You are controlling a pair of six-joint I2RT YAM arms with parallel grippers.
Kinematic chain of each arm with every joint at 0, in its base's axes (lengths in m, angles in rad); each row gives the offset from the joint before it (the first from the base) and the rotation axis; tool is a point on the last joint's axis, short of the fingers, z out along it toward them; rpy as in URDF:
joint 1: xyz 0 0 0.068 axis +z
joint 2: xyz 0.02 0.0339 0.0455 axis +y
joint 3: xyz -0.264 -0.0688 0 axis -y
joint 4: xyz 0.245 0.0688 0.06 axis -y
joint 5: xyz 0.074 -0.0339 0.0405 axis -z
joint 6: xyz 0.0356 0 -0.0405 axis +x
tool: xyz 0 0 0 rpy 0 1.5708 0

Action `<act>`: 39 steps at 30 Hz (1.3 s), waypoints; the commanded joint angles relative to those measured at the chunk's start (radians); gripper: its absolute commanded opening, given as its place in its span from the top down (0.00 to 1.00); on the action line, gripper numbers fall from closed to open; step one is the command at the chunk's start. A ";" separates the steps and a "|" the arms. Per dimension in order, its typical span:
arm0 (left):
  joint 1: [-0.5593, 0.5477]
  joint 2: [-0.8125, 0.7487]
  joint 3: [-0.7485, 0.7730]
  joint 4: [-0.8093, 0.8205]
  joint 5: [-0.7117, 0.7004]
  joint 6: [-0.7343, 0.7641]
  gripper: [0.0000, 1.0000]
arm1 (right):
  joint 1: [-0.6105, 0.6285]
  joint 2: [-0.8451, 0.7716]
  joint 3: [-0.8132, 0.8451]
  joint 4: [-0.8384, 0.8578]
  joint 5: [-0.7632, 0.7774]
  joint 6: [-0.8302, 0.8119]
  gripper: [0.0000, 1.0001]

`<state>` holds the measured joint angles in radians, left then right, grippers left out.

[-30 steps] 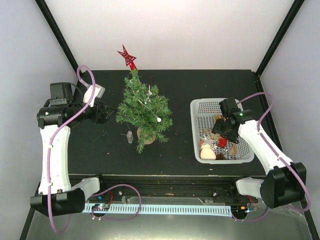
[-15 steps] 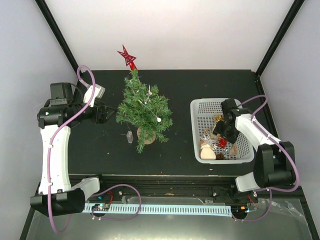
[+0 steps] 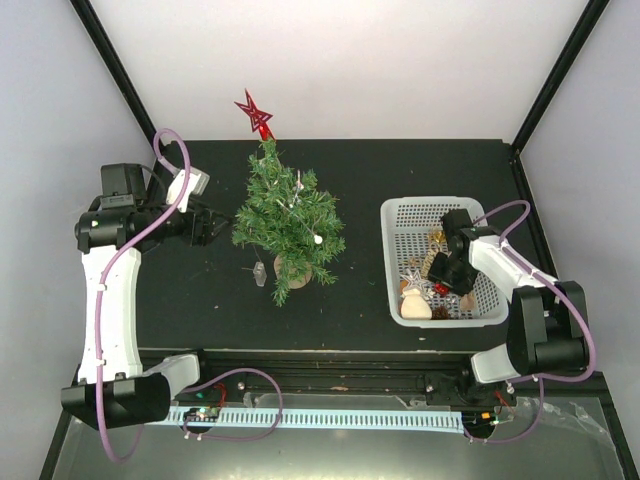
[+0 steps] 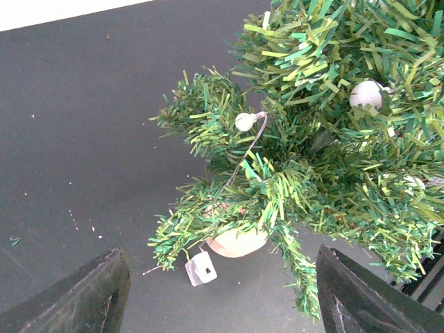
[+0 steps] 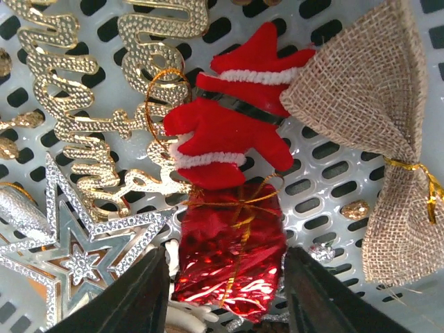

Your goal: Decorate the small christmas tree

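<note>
Firstly, landmark: the small christmas tree point(image 3: 288, 222) with bushy dark green needles stands upright on its round tan base point(image 3: 297, 275), left of centre on the matte black table top point(image 3: 200, 300).
Topper: a red openwork star point(image 3: 255, 112) sits on the tree's tip.
Tree trimmings: small white bead balls point(image 4: 244, 121) hang among the branches, and one pale little tag point(image 4: 201, 268) dangles on a thread from a low branch beside the base; no print can be made out on it.
Left gripper point(image 3: 213, 228): level with the tree's mid-height, just beside its left branches and apart from them; fingers spread wide and holding nothing.
Basket: a white perforated plastic basket point(image 3: 400, 215) lies well to the right of the tree.
Right gripper point(image 5: 225, 295): lowered into the basket, its dark fingers parted on either side of a red foil-wrapped gift parcel tied with gold string point(image 5: 229, 257); whether the pads touch the foil cannot be told.
Neighbours of the parcel: a red felt Santa suit with white trim point(image 5: 229, 132) touches its top end, a silver glitter star point(image 5: 83, 257) lies on one side, and a tan burlap bow with a gold tie point(image 5: 374, 139) lies on the other.
Writing: a gold glitter cursive word ornament point(image 5: 104, 83) lies sideways next to the Santa suit; its letters cannot be read with certainty.
Brands: none legible on arms or basket.
</note>
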<state>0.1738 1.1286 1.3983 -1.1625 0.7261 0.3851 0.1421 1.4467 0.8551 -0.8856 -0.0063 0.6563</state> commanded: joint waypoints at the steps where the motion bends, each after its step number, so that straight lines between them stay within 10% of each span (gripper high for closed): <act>1: 0.010 0.007 0.021 0.007 0.019 0.000 0.26 | -0.008 0.006 0.004 0.028 0.020 -0.009 0.56; 22: 0.025 0.013 0.023 -0.002 0.021 0.018 0.26 | 0.203 -0.180 0.380 -0.187 0.127 -0.074 0.70; 39: 0.025 -0.007 0.015 0.004 0.036 -0.003 0.26 | 0.438 -0.044 0.882 0.029 -0.249 -0.106 0.66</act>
<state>0.1909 1.1347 1.3983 -1.1622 0.7303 0.3897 0.5491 1.3365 1.6516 -0.9348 -0.1570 0.5636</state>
